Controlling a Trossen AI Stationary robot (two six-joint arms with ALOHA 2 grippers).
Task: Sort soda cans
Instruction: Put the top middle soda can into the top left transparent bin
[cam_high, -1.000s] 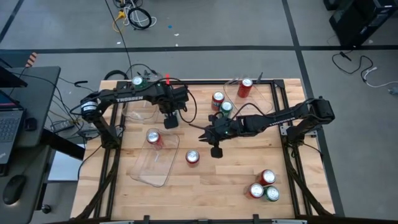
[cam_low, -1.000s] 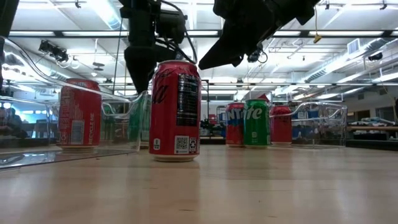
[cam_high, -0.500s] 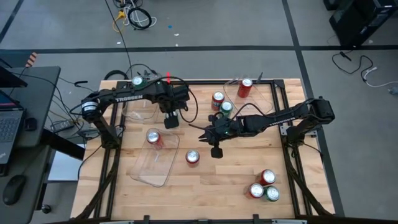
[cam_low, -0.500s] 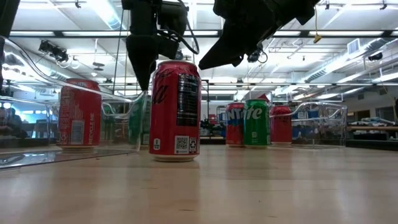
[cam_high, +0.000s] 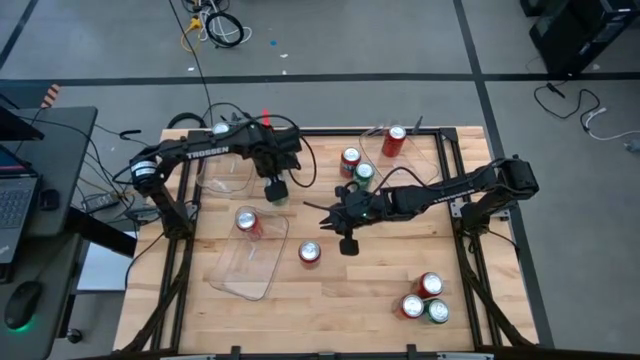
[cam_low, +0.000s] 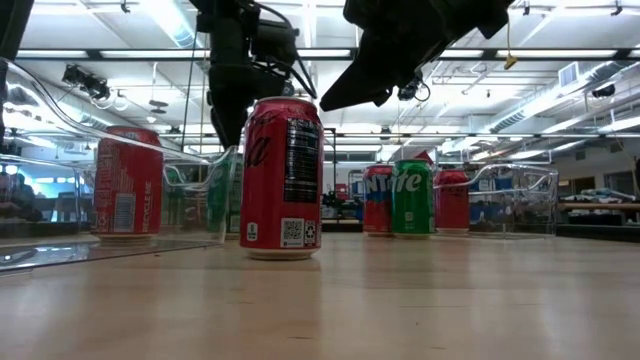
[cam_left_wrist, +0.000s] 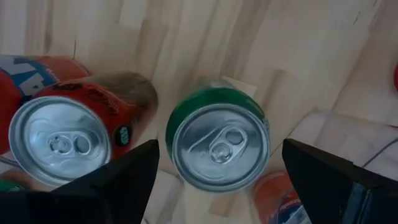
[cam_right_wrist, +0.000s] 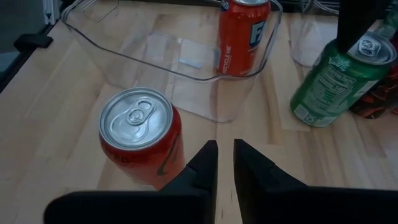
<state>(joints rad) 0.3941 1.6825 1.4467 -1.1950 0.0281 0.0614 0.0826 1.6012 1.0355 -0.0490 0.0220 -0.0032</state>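
- Two dark arms reach over the wooden table (cam_high: 330, 300), one from each side.
- Left pincer (cam_high: 276, 190) hangs just above a green can (cam_left_wrist: 217, 142) near the table's far middle, its fingers (cam_left_wrist: 124, 177) spread wide on either side of the can's silver top and not touching it.
- Beside that green can, seen from the left wrist, stands a red can (cam_left_wrist: 68, 137) (whether the two cans touch, I cannot tell).
- Right pincer (cam_high: 345, 240) sits near the table's middle, fingers (cam_right_wrist: 199, 165) pressed almost together and holding nothing; a red can (cam_high: 309, 254) stands just beside it on the bare wood.
- One clear tray (cam_high: 255, 275) lies on the left half of the table with a red can (cam_high: 247, 222) standing inside it at the far end.
- Another clear tray (cam_high: 222, 175) sits behind it, close to the left arm.
- At the far right corner a third clear tray (cam_high: 375, 135) holds one red can (cam_high: 394, 141).
- A red can (cam_high: 350, 159) and a green can (cam_high: 363, 173) stand together at the far middle, near that tray.
- Three cans cluster at the near right: a red can (cam_high: 431, 285), a red can (cam_high: 412, 306) and a green can (cam_high: 437, 312), close together.
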